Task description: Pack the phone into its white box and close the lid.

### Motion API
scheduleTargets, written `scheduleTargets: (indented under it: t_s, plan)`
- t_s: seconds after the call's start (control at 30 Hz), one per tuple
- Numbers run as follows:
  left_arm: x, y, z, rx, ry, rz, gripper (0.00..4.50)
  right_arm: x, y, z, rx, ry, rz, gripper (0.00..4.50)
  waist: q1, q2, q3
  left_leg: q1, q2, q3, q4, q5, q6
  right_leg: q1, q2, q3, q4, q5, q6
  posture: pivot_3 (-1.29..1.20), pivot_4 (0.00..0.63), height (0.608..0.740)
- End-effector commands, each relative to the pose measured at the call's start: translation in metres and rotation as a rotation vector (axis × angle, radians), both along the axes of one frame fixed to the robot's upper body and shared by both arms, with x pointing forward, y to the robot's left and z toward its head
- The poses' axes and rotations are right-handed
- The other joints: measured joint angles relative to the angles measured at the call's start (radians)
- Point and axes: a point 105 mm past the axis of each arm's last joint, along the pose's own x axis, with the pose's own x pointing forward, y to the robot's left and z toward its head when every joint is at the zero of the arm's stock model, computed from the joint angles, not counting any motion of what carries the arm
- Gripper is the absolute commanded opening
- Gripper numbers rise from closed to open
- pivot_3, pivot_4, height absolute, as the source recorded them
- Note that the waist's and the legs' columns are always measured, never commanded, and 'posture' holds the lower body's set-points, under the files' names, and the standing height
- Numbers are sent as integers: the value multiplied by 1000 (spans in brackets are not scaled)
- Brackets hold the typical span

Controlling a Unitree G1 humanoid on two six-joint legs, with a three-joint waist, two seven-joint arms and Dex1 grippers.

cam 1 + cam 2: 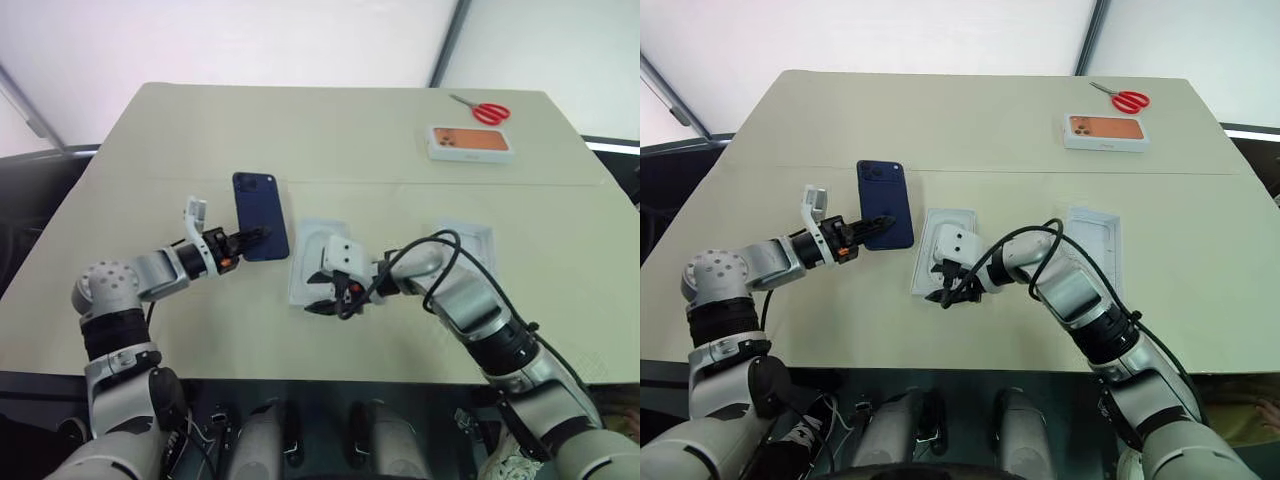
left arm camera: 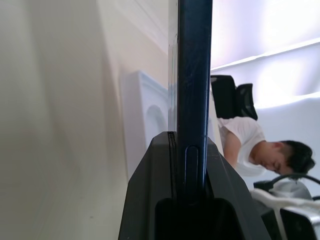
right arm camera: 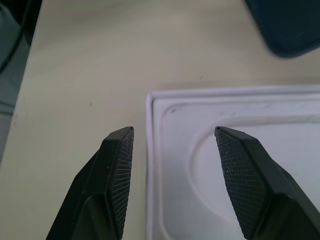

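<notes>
The dark navy phone (image 1: 260, 215) is held by its near end in my left gripper (image 1: 256, 237), which is shut on it; the left wrist view shows the phone (image 2: 192, 75) edge-on between the fingers (image 2: 150, 200). Just right of it lies the white box (image 1: 297, 272), with a thin white insert (image 3: 240, 150) with a rounded recess seated in its top and covering its floor. My right gripper (image 3: 173, 131) hangs open over the box's near corner with nothing between its fingers. The lid (image 1: 465, 245) lies further right, with its plain white inner face up.
An orange-faced white box (image 1: 470, 143) and red scissors (image 1: 485, 110) sit at the table's far right. A black cable (image 1: 440, 265) loops over my right forearm. A person in a white shirt (image 2: 245, 145) sits off to my right.
</notes>
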Motion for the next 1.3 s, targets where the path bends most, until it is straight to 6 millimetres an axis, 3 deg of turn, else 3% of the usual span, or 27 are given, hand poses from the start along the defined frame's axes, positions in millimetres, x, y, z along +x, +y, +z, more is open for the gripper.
scheduleTargets:
  t_s: [0.03, 0.17, 0.3, 0.53, 0.93, 1.0, 1.07, 1.23, 1.27, 1.3]
  plan:
    - [-8, -20, 17, -30, -58, -92, 0, 5, -19, 32, 100, -39, -18, 2669, 2, 0, 0, 0, 0, 0, 0, 0, 0, 0, 0, 0, 0, 0, 0, 0, 150, 738]
    - [-20, -41, 7, -54, -12, -182, 0, 25, -92, 26, -19, -141, -156, 2669, 20, -2, 1, 0, -3, 0, 1, -2, 3, 2, -1, -1, -2, 0, 0, 0, 150, 738]
    - [-21, -54, -3, -44, 21, -211, 0, 33, -117, 28, -13, -157, -250, 2669, 10, -2, 2, 0, -1, 0, 2, -2, 4, 3, -1, -1, -4, 0, 0, 0, 150, 738]
    - [-24, -80, -15, -20, 66, -283, 0, 29, -107, 19, -23, -170, -235, 2669, 1, -2, 2, 0, 0, 0, 2, 0, 4, 2, 0, -1, -2, 0, 0, 0, 150, 738]
    - [-27, -82, -22, -5, 77, -262, 0, 32, -105, 13, -42, -191, -253, 2669, 4, -2, 2, 0, 0, 0, 2, -1, 2, 2, -2, -1, -2, 0, 0, 0, 150, 738]
    - [-28, -83, -23, -12, 87, -266, 970, 33, -103, 14, -38, -193, -253, 2721, 4, -2, 2, 0, 0, 0, 2, -1, 3, 2, -2, -1, -2, 0, 0, 0, 150, 738]
    - [-28, -83, -23, 3, 82, -268, 1663, 34, -102, 14, -37, -193, -250, 2721, 3, -2, 2, 0, 0, 0, 2, -1, 3, 2, -1, -1, -2, 0, 0, 0, 150, 738]
    - [-30, -82, -12, 46, 27, -284, 4194, 38, -102, 14, -41, -201, -255, 2721, 3, -2, 2, 1, 0, 0, 2, -1, 2, 3, -1, -1, -2, 0, 0, 0, 150, 738]
    - [-30, -81, -11, 57, 17, -288, 4482, 38, -102, 14, -40, -199, -253, 2721, 3, -2, 2, 1, 0, 0, 2, -1, 2, 3, -1, -1, -2, 0, 0, 0, 150, 738]
    - [-30, -80, -12, 70, 15, -288, 4482, 38, -101, 14, -37, -199, -251, 2721, 2, -2, 2, 1, 0, 0, 2, -1, 2, 3, -1, -1, -2, 0, 0, 0, 150, 738]
